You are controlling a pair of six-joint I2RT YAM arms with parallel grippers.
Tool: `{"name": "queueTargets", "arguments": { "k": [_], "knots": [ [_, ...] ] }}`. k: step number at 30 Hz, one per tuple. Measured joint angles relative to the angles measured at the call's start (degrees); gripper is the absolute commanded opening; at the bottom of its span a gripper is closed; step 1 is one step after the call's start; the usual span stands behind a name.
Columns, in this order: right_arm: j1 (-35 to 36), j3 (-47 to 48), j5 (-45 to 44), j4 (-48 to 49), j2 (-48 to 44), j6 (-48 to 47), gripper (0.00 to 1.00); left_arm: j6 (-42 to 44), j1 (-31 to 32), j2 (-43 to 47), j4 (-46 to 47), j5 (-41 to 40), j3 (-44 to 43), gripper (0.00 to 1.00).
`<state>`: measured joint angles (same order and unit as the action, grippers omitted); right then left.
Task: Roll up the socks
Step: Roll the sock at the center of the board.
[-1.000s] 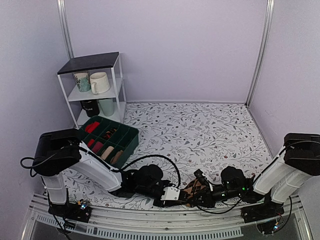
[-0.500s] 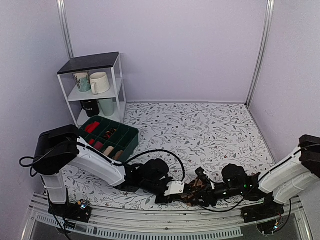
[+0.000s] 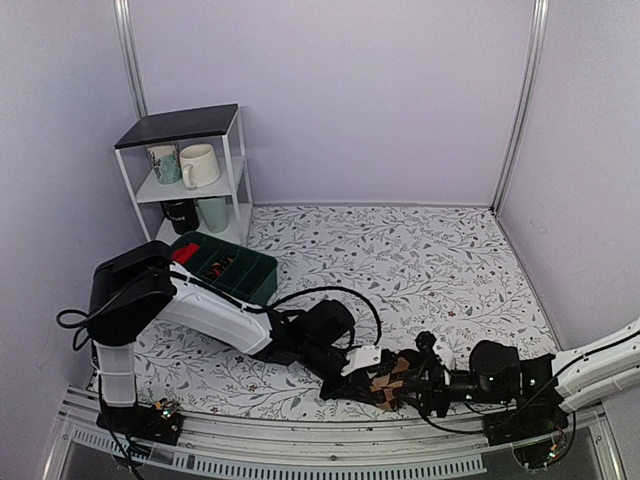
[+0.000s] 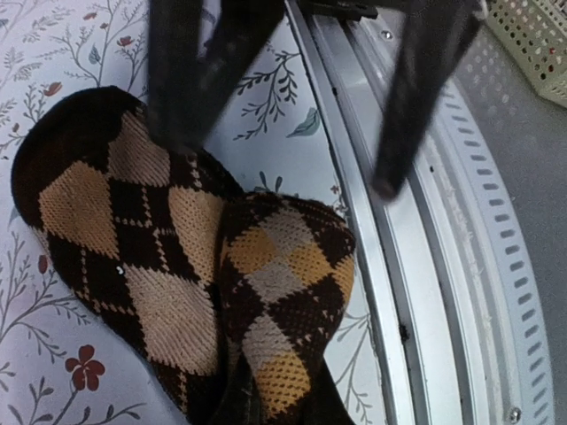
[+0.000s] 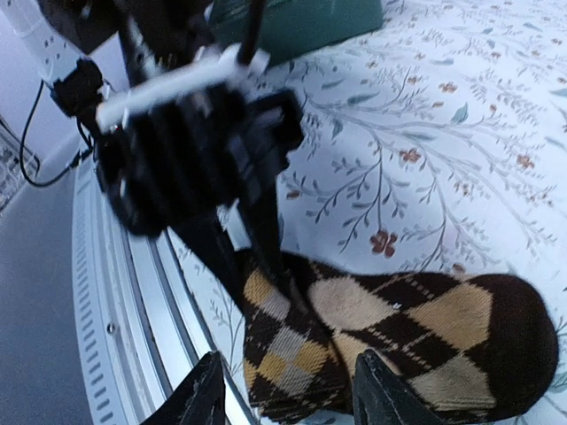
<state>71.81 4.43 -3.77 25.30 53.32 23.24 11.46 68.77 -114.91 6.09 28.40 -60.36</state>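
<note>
The socks (image 3: pixel 390 372) lie at the near edge of the table (image 3: pixel 420 260), a little right of its middle, right against the metal rail (image 4: pixel 381 248) that runs along that edge. They are brown with tan and orange diamonds. One end lies flat on the flowered surface and the other is doubled over on top of it in a short fold (not a full roll). The left gripper (image 3: pixel 370 380) comes in from the left, and its fingers (image 5: pixel 252 239) are pressed together on the folded part, pinching the cloth between them. The right gripper (image 3: pixel 414 380) faces it from the right, jaws apart. In its own wrist view the two fingertips (image 5: pixel 211 381) stand either side of the fold. From the left wrist, one finger lies over the flat sock while the other hangs above the rail. Whether they touch the cloth cannot be told. Toward the far left corner stand a green tray (image 3: pixel 262 288) and a white shelf (image 3: pixel 180 125) of mugs.
</note>
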Motion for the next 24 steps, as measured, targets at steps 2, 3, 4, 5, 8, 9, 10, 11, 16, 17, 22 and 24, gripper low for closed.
{"name": "queueTargets", "arguments": {
  "k": [2,3,4,5,8,9,10,11,16,17,22,24],
  "knots": [
    [3.1,0.11,-2.36,-0.52,2.43,-0.11,0.5,-0.28,-0.5,-1.03,-1.75,1.86,-1.7,0.0],
    [4.57,0.28,-3.52,-0.9,4.15,-0.13,0.5,-0.35,-0.76,-1.42,-2.49,2.75,-2.34,0.0],
    [5.64,0.76,-4.46,-1.27,6.16,-0.15,0.5,-0.37,-0.96,-1.75,-3.04,3.58,-2.8,0.0],
    [6.32,1.27,-5.07,-1.51,8.11,-0.17,0.5,-0.37,-1.2,-2.01,-3.45,4.35,-3.15,0.0],
    [7.43,3.26,-6.71,-1.81,13.49,-0.24,0.5,-0.37,-1.9,-2.73,-4.24,6.47,-3.93,0.0],
    [7.72,4.0,-7.34,-1.66,15.17,-0.33,0.5,-0.42,-2.1,-2.89,-4.35,7.02,-4.04,0.0],
    [7.98,4.74,-8.15,-1.7,16.44,-0.11,0.5,-0.39,-2.34,-3.02,-4.42,7.65,-4.07,0.0],
    [8.13,4.98,-9.03,-1.73,16.76,0.15,0.51,-0.35,-2.6,-3.15,-4.37,8.28,-4.07,0.0],
    [8.44,4.11,-13.4,-5.09,9.31,3.04,0.56,-0.39,-2.78,-3.28,-3.91,8.76,-3.87,0.0],
    [8.44,4.11,-14.71,-6.99,6.51,3.91,0.58,-0.42,-2.8,-3.28,-3.76,8.81,-3.8,0.0],
    [8.24,5.33,-22.27,-20.11,-5.38,13.6,0.68,-0.68,-2.82,-3.15,-2.4,8.87,-3.04,0.0],
    [7.58,5.35,-23.91,-24.41,-7.98,17.88,0.69,-0.81,-2.84,-3.06,-1.75,8.87,-2.67,0.0]
  ]
}}
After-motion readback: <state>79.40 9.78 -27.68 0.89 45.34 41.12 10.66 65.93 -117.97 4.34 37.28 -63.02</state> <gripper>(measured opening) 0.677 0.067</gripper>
